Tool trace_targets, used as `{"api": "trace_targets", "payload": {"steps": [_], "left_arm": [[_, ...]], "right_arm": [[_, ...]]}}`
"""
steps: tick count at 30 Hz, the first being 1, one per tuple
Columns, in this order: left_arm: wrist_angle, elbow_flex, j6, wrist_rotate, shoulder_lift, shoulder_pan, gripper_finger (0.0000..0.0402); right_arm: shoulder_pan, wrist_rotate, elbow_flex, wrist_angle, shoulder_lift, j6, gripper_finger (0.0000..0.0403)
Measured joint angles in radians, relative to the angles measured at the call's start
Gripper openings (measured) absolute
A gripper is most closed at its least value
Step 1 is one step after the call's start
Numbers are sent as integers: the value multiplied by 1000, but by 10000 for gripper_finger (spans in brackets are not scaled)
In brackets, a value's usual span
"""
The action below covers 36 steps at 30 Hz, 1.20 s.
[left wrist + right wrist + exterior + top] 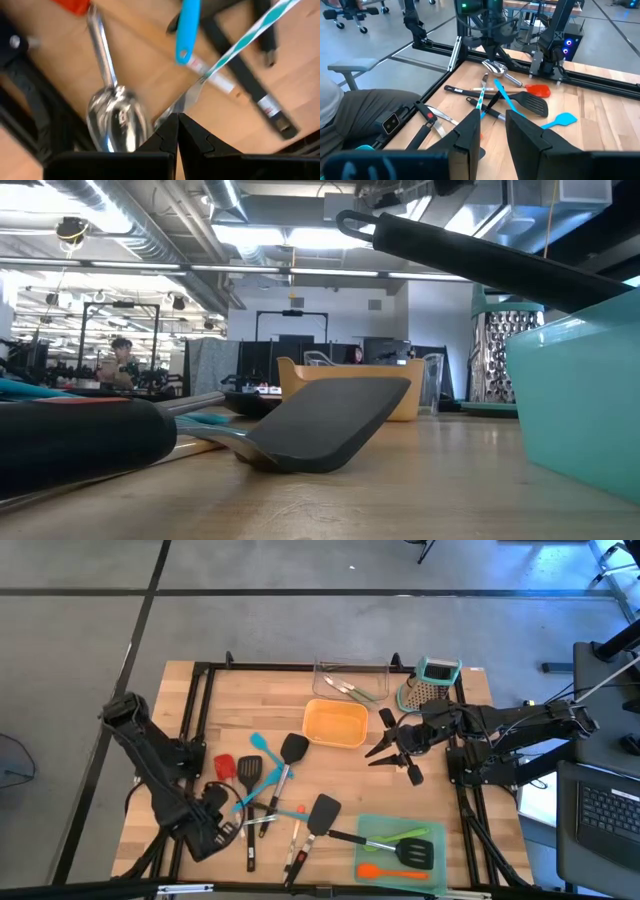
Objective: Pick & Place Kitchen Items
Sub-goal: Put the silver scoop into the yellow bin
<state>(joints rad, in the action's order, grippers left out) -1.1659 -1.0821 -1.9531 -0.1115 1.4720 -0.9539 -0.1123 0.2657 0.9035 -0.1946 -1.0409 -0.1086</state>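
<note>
**Left tool pinched shut at the utensil pile; right tool empty, held aloft**

Hidden or unclear: in the high view the left tool (228, 823) is buried among overlapping handles at the surface's (300, 760) near-left corner, so its tips cannot be picked out there. Its wrist view shows the fingers (167, 135) pressed together, with a thin metal end meeting them; whether that piece is truly gripped cannot be told. The piece runs up into a teal-and-white striped handle (250, 32). A steel scoop (117, 117) lies just beside the fingers, bowl toward the camera, with a blue handle (187, 30) and black handles beyond, all blurred.

Right tool (390, 745) hangs above the surface, right of the orange tray (335, 723), jaws part open and empty. The low view shows the handle (480, 255) of a black utensil resting on the teal tray, its head cut off.

More utensils lie in the teal tray (400, 850); the clear tray (350, 680) holds a few thin pieces, too small to identify.
</note>
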Motion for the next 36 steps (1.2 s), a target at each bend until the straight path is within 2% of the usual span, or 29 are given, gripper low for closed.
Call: {"api": "trace_targets", "payload": {"steps": [4, 10, 14, 18, 25, 32, 36], "left_arm": [[-15, 0, 2, 83, 17, 2, 33], [-56, 49, 67, -22, 17, 34, 133], [-78, 117, 119, 46, 17, 75, 198], [-72, 192, 180, 68, 15, 94, 238], [10, 280, 217, 112, 15, 120, 249], [242, 385, 185, 133, 14, 116, 247], [277, 418, 175, 134, 9, 116, 246]], "right_arm": [[0, -1, 0, -4, 0, -4, 94], [0, -2, 0, -6, -1, -4, 94], [0, -2, 1, -10, -6, -4, 94], [0, -2, 1, -13, -8, -4, 94], [0, -2, 1, -12, -8, -4, 94], [0, -2, 1, -17, -8, -4, 94], [0, -2, 1, -26, -8, -4, 94]]}}
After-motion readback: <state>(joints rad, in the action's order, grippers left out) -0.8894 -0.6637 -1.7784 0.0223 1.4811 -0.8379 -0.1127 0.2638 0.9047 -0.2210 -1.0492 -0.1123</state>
